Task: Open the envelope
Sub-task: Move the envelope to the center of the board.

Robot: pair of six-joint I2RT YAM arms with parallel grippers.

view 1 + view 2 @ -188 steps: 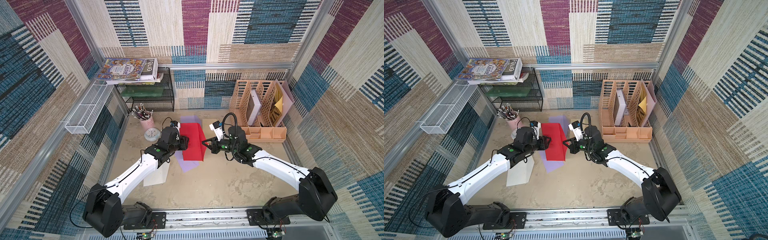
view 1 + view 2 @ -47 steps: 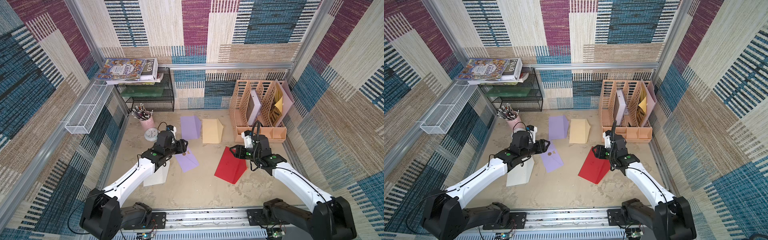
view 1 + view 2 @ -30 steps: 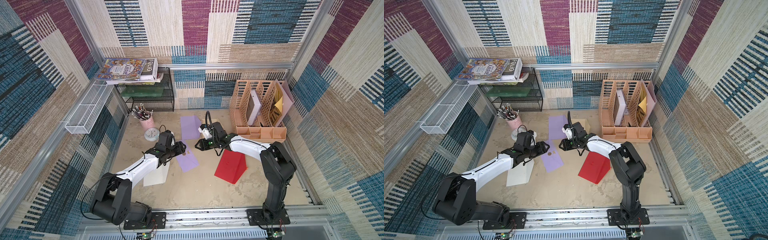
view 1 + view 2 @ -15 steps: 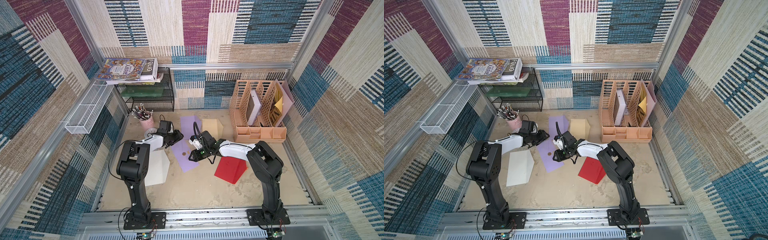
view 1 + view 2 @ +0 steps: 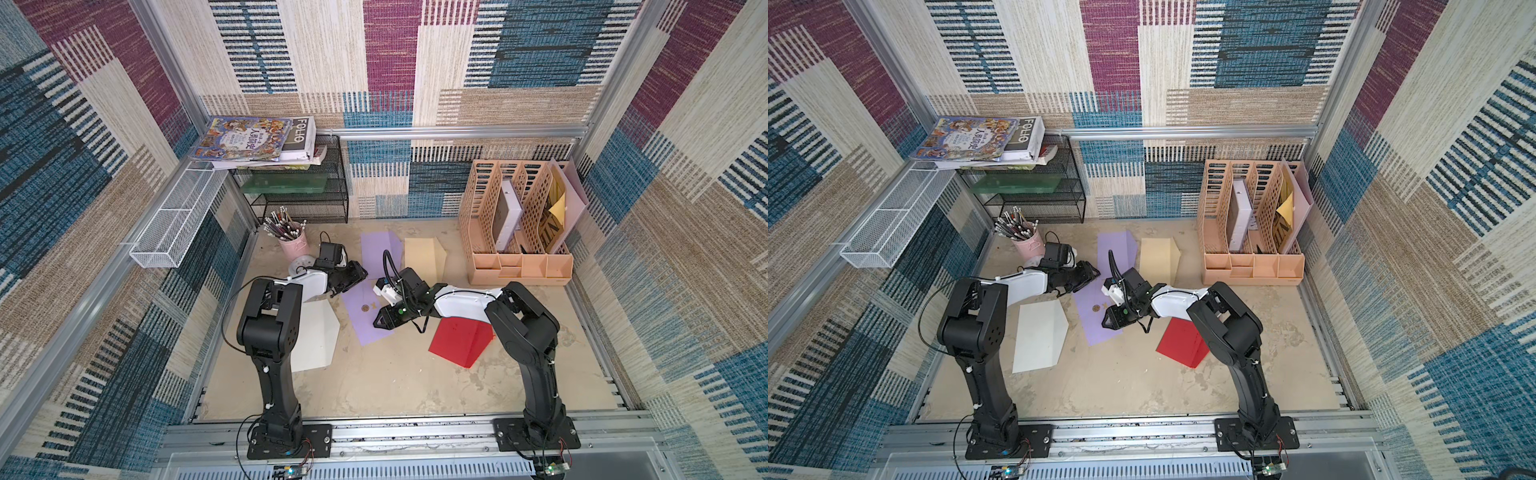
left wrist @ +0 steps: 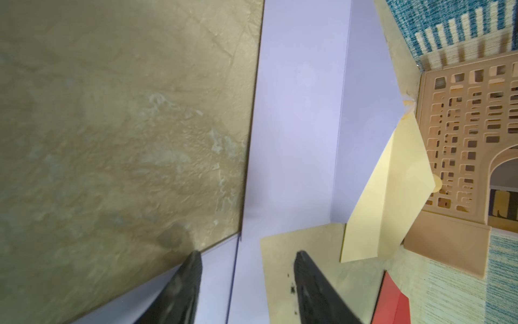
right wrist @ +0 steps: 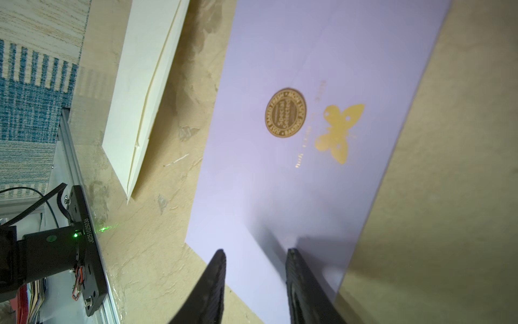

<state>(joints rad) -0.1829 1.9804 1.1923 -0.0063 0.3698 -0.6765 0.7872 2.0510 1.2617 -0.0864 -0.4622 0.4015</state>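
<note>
A lilac envelope (image 5: pixel 368 328) lies flat mid-table in both top views, its flap held down by a round gold seal (image 7: pixel 285 113) beside a gold butterfly (image 7: pixel 337 131). My left gripper (image 5: pixel 360 276) hovers open at the envelope's far corner. In the left wrist view its gripper (image 6: pixel 248 259) shows the lilac edge and bare table between the fingers. My right gripper (image 5: pixel 379 322) sits open at the envelope's right edge. In the right wrist view its gripper (image 7: pixel 255 254) stands over the lilac envelope (image 7: pixel 266 196), gripping nothing.
A second lilac envelope (image 5: pixel 380 249) and a cream one (image 5: pixel 424 257) lie behind. A red envelope (image 5: pixel 459 343) lies by the right arm, a white one (image 5: pixel 313 336) by the left arm. Pink pencil cup (image 5: pixel 293 245), black wire shelf (image 5: pixel 299 199), peach file organiser (image 5: pixel 515 232) line the back.
The right gripper has slid forward and left onto the lilac envelope's right edge, its jaws opening partway. The left gripper has shifted back to the envelope's far corner. The red envelope has stayed put.
</note>
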